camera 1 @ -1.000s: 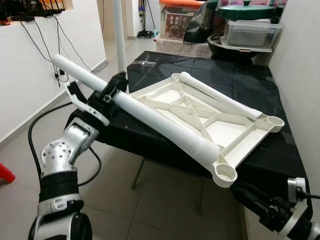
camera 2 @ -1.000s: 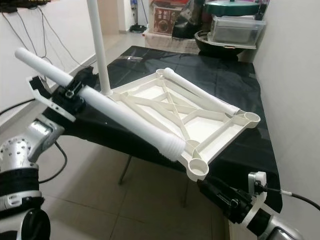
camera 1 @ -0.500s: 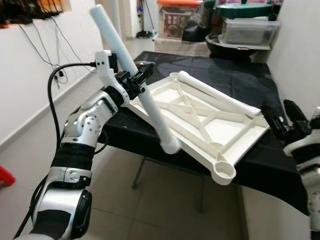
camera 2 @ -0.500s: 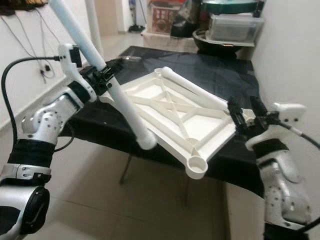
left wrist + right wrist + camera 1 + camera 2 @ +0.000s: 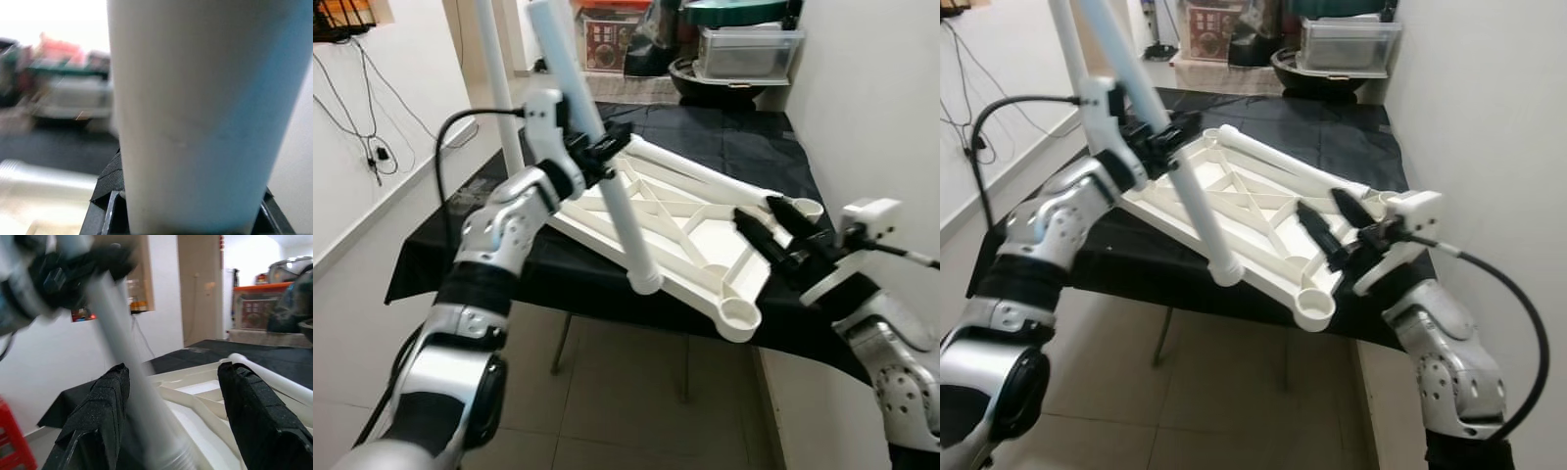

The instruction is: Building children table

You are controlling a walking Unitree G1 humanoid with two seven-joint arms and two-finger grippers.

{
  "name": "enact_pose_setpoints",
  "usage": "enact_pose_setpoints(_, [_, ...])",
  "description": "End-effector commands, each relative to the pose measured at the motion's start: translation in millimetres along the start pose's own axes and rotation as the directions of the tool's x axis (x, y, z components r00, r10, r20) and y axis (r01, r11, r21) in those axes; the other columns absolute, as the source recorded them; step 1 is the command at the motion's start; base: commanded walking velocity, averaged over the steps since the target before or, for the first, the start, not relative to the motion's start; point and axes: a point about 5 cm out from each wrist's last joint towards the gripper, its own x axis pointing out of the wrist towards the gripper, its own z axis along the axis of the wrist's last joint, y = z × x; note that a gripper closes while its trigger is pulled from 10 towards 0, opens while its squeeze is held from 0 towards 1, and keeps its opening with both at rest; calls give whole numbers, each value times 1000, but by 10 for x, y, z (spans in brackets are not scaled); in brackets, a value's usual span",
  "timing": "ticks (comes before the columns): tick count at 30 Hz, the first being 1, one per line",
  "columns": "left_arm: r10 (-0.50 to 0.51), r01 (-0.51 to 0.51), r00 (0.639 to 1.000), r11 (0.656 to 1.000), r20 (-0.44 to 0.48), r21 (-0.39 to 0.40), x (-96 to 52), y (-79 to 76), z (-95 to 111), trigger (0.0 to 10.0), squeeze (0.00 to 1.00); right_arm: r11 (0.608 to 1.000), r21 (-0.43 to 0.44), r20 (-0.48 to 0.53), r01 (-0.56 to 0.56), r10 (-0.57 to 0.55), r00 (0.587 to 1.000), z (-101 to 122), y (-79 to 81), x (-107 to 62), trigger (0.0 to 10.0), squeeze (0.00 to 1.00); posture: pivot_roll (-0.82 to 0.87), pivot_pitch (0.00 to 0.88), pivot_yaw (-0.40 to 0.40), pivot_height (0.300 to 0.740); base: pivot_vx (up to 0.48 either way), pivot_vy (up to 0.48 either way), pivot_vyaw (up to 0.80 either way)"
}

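Since a second ago, my left arm has swung the white table leg point(image 5: 607, 166) up from a low slant across the tabletop to a steep tilt, and my right gripper point(image 5: 773, 230) has come up from below the table edge to hover over the tabletop's near right side.

Nearest me, the upside-down white tabletop point(image 5: 705, 220) overhangs the front edge of a table draped in black cloth point(image 5: 744, 147), with a round corner socket point(image 5: 739, 315) jutting past the edge. My right gripper's two black fingers point(image 5: 102, 421) are spread apart with nothing between them, pointing across the ribbed underside.

My left gripper point(image 5: 597, 152) is clamped around the table leg partway along its length. The leg's lower end hangs in front of the tabletop's near edge, apart from the corner socket; its upper end rises past the top of the picture.

A second white leg point(image 5: 695, 178) lies along the tabletop's far edge. Behind my left arm a white pole point(image 5: 494, 78) stands upright. Farther back, storage boxes point(image 5: 749, 49) sit against the wall.
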Motion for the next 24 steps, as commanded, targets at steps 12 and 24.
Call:
enact_pose_setpoints(12, [-90,92,994,995,-64,43,221,-98,160,10000,0,987,-23,-42,-159,158,986,13,246,111,10000,0,92,0,-28,740,0,0,-234])
enact_pose_setpoints(24, [-221,230,966,972,-134,52,401,-259,55,10000,0,974,-102,-158,-203,186,970,-85,281,297,10000,0,95,0,-27,740,0,0,0])
